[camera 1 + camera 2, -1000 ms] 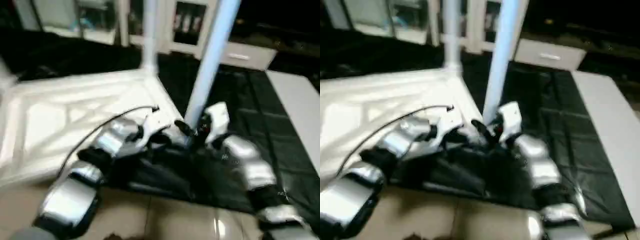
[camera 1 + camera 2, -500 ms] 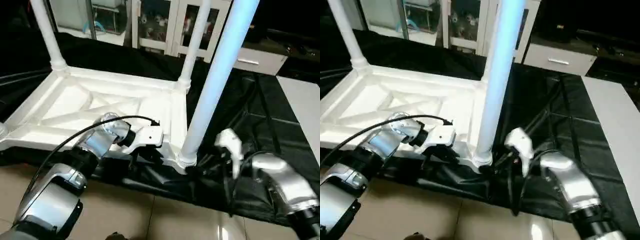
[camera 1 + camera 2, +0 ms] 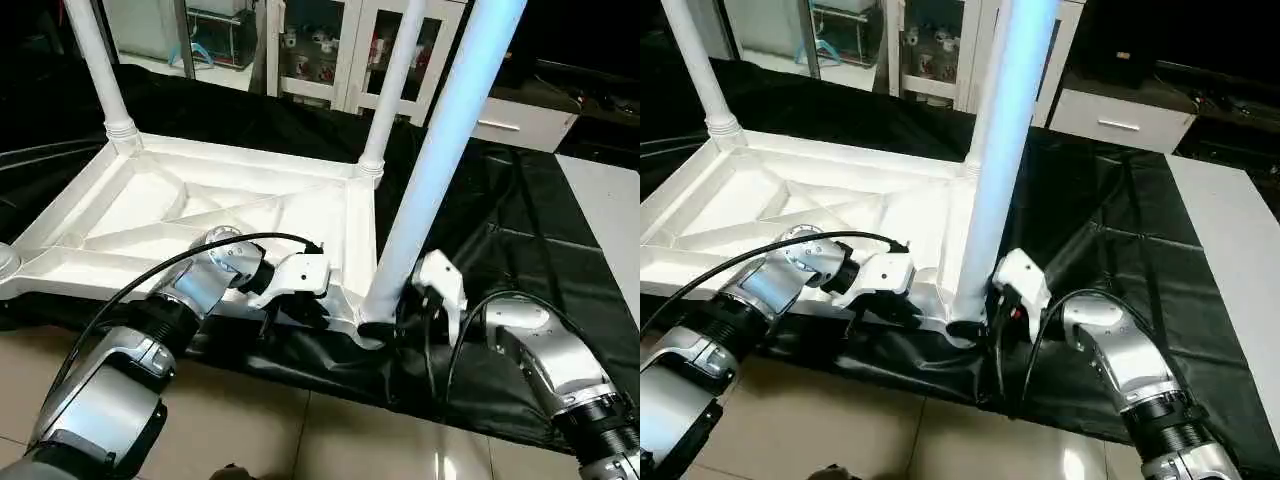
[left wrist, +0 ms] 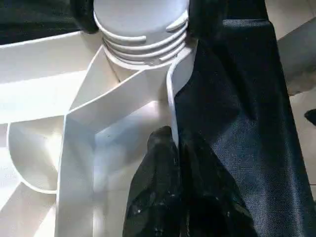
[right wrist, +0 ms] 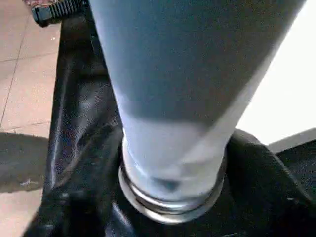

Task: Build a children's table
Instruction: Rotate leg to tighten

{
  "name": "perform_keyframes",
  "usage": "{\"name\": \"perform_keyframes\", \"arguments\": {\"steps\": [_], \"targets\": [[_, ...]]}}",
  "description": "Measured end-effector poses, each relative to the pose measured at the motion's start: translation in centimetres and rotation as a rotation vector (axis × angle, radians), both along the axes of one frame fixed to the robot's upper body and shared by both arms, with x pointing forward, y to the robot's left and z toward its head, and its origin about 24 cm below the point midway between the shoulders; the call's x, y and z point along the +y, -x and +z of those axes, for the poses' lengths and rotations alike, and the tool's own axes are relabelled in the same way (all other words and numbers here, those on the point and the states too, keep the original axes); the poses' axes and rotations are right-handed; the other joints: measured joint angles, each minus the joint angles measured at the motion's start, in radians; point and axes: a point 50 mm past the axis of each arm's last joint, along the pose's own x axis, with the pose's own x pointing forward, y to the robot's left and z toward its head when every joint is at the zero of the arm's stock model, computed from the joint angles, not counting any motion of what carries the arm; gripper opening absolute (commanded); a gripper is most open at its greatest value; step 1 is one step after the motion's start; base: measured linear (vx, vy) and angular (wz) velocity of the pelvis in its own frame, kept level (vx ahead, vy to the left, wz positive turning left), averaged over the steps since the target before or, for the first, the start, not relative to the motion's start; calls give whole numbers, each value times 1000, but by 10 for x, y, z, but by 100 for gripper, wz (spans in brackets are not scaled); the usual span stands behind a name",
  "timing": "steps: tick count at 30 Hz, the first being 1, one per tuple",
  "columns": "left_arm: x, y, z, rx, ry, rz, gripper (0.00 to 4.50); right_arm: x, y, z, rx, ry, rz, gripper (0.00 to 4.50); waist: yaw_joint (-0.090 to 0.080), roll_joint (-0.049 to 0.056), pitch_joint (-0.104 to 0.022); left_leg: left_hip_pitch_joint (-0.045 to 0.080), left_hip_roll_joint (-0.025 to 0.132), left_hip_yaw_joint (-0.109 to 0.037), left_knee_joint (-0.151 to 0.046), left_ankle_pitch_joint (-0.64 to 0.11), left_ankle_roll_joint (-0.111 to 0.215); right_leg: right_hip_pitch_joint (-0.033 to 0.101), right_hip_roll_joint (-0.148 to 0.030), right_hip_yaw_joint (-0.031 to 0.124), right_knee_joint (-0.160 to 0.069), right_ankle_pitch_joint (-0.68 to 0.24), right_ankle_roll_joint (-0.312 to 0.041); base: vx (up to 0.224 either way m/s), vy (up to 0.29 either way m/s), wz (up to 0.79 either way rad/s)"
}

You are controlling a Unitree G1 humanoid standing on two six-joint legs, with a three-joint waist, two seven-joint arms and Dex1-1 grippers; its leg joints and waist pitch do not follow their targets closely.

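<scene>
The children's table lies upside down: its white ribbed tabletop (image 3: pixel 200 215) rests on the black cover. Two legs stand in the far corner sockets, one at the left (image 3: pixel 95 60) and one at the right (image 3: pixel 390 90). A third leg (image 3: pixel 440 150) rises from the near right socket (image 4: pixel 140 29). My left gripper (image 4: pixel 176 143) is shut on the tabletop's thin near rim, just left of that socket (image 3: pixel 295 305). My right gripper (image 3: pixel 392 325) sits against the base of the near right leg (image 5: pixel 173 98), from its right side.
The black cover (image 3: pixel 520 230) spreads to the right, with a white board (image 3: pixel 610 210) beyond it. A glass-door cabinet (image 3: pixel 330 40) and a white drawer unit (image 3: pixel 520 120) stand behind. Tiled floor (image 3: pixel 330 440) lies in front. A black cable (image 3: pixel 150 280) loops over my left arm.
My right gripper has moved left, from beside the leg in to its base. The left gripper has stayed on the rim. The camera has steadied and tilted.
</scene>
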Motion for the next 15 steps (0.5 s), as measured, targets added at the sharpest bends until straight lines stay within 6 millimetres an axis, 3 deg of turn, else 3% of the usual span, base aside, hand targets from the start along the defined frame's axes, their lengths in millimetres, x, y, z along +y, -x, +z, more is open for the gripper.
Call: {"name": "perform_keyframes", "arguments": {"steps": [11,15], "targets": [[0,0,0,-1,1,1,0,-1,-1,0,9,-1,7,269,0,-1,0,-1,0,0,0,0,0,0,0,0,0,0,0,0,0,0],[1,-5,-1,-36,12,62,0,6,-10,-5,10,-42,-87,268,-9,-2,-1,1,0,0,1,1,-2,-1,0,0,1,-2,5,0,0,0]]}}
